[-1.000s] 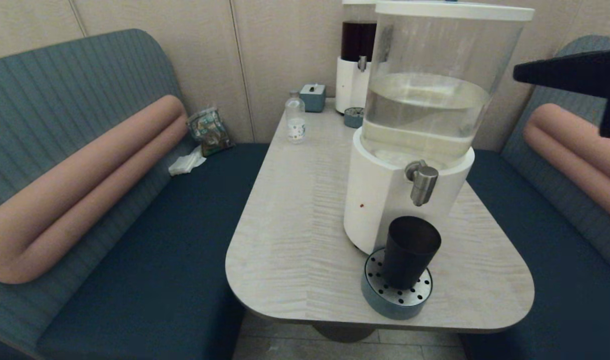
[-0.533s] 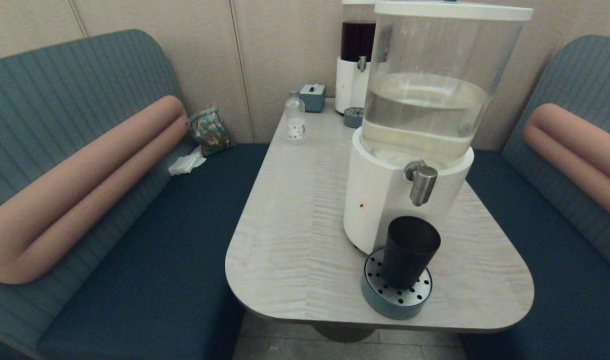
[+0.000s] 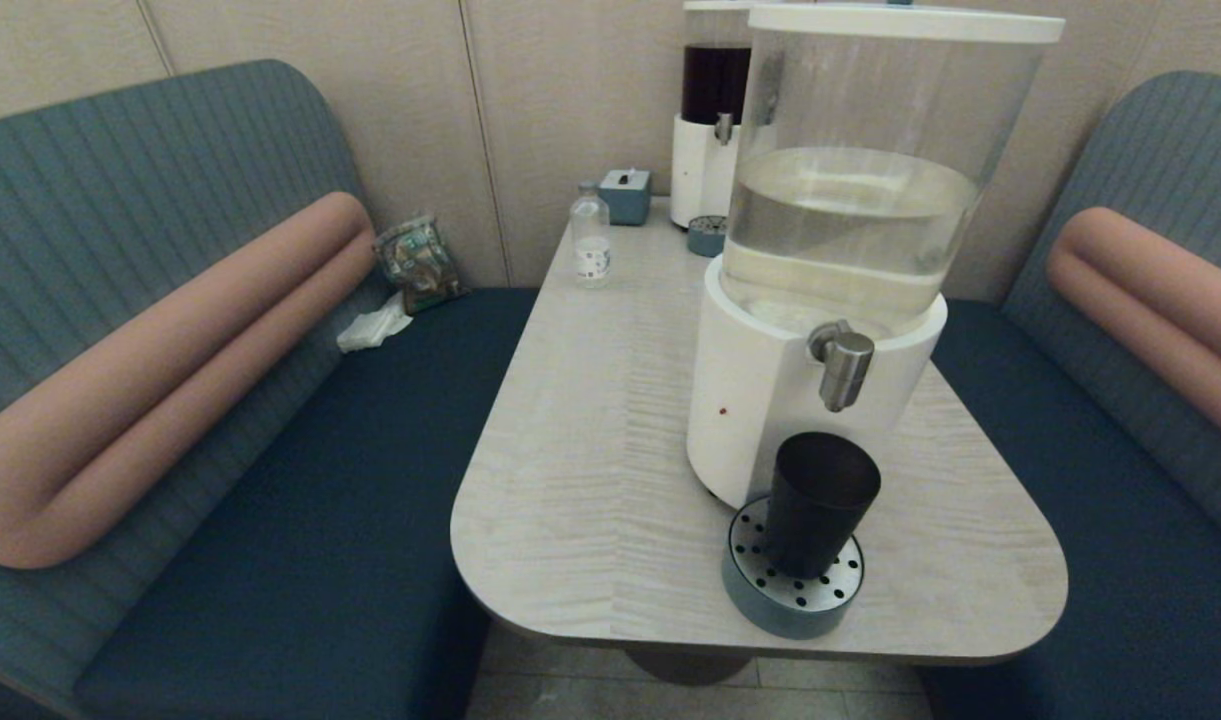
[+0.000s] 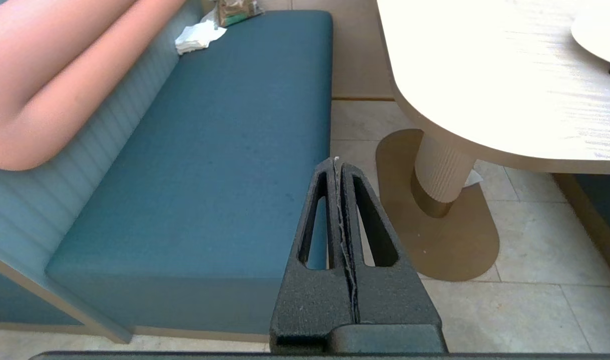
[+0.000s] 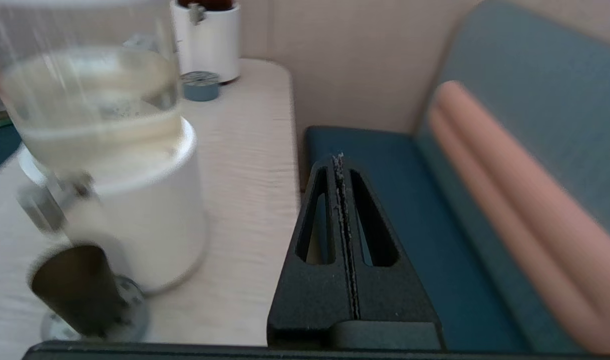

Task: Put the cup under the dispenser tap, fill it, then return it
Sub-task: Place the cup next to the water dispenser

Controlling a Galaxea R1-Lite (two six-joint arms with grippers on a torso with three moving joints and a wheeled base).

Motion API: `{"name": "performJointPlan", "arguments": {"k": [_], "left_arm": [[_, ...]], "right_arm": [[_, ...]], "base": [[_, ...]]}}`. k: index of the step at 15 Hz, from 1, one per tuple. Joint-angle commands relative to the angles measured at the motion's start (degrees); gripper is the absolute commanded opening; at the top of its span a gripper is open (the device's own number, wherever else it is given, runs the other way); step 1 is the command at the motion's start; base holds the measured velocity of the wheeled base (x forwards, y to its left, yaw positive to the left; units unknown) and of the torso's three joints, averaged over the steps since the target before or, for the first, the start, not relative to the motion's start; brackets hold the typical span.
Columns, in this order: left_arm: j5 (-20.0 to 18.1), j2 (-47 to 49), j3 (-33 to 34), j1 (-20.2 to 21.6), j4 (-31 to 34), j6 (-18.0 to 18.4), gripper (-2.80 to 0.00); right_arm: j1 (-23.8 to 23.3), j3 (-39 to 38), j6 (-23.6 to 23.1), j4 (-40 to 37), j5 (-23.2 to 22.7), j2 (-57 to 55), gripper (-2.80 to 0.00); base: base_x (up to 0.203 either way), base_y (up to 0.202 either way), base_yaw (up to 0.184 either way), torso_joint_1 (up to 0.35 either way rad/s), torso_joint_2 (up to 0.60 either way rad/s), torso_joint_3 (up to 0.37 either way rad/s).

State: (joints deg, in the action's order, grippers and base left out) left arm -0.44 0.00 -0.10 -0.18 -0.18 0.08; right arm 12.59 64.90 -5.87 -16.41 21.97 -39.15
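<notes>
The black cup [image 3: 820, 502] stands upright on the round perforated drip tray [image 3: 792, 592], directly below the brushed-steel dispenser tap [image 3: 844, 366] of the large white-based dispenser [image 3: 770, 400]. The cup [image 5: 77, 290] and the blurred tap [image 5: 50, 202] also show in the right wrist view. My right gripper [image 5: 339, 160] is shut and empty, off the table's right side over the blue bench, away from the cup. My left gripper [image 4: 335, 162] is shut and empty, parked low over the left bench and floor. Neither arm shows in the head view.
A dark-liquid dispenser [image 3: 712, 120] with its small drip tray [image 3: 708, 235], a grey box [image 3: 626, 194] and a small clear bottle [image 3: 591, 238] stand at the table's far end. Blue benches with pink bolsters [image 3: 160, 370] flank the table [image 3: 590, 450]. A packet [image 3: 418, 262] and a tissue lie on the left bench.
One second ago the right arm showed as a dark shape at the upper right of the head view; it has since left that view. The cup has not moved.
</notes>
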Motion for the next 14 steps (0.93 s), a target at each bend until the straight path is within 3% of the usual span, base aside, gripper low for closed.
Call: {"name": "performJointPlan", "arguments": {"k": [1,5,6,10,14], "left_arm": [[0.0,0.1,0.0,-0.1,-0.1,0.0,-2.8],[0.0,0.1,0.0,0.0,-0.1,0.0,-2.8],[0.0,0.1,0.0,0.0,-0.1,0.0,-2.8],[0.0,0.1,0.0,0.0,-0.1,0.0,-2.8],[0.0,0.1,0.0,0.0,-0.1,0.0,-2.8]], "right_arm": [[-3.0,-5.0,-0.6,-0.1,-1.0,10.6,-2.8],[-5.1,-17.4,-1.8,1.0,-4.5,23.1,-2.8],[-5.3,-19.4,-0.2,4.3,-4.9,23.2,-2.8],[-6.5,-24.0,-1.6,11.2,-4.6,23.2,-2.8],[-11.6,-30.5,-1.4,11.5,-10.5,28.5,-2.8]], "base": [[0.0,0.0,0.0,0.0,0.0,0.0],[0.0,0.0,0.0,0.0,0.0,0.0],[0.0,0.0,0.0,0.0,0.0,0.0],[0.0,0.0,0.0,0.0,0.0,0.0],[0.0,0.0,0.0,0.0,0.0,0.0]]}}
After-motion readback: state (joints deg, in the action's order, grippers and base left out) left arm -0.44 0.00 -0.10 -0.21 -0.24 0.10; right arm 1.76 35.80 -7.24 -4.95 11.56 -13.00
